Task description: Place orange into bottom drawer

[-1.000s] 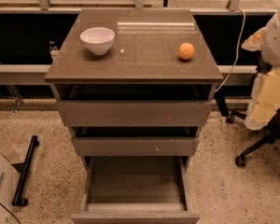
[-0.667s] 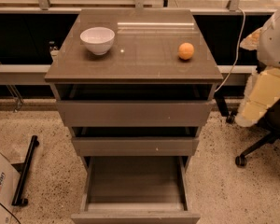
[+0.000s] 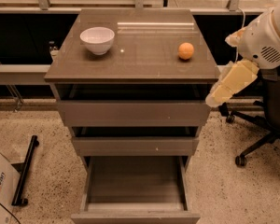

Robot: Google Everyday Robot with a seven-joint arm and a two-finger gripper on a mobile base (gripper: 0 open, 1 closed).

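Note:
The orange (image 3: 186, 50) sits on the right side of the brown cabinet top (image 3: 144, 64), nothing touching it. The bottom drawer (image 3: 135, 213) is pulled out towards me, and its grey tray inside (image 3: 135, 181) holds nothing. My arm comes in from the right edge. My gripper (image 3: 214, 98) hangs at the end of the cream arm link, just off the cabinet's right side and higher than the cabinet top. It is to the right of the orange and holds nothing that I can see.
A white bowl (image 3: 97, 39) stands on the cabinet top at the left. The two upper drawers (image 3: 130, 113) are slightly ajar. An office chair base (image 3: 252, 143) stands right of the cabinet. A cardboard box (image 3: 0, 190) and a black bar (image 3: 25, 169) lie on the floor at the left.
My arm has swung left, bringing the gripper from well right of the cabinet to its right edge. The orange, bowl and drawers have not moved.

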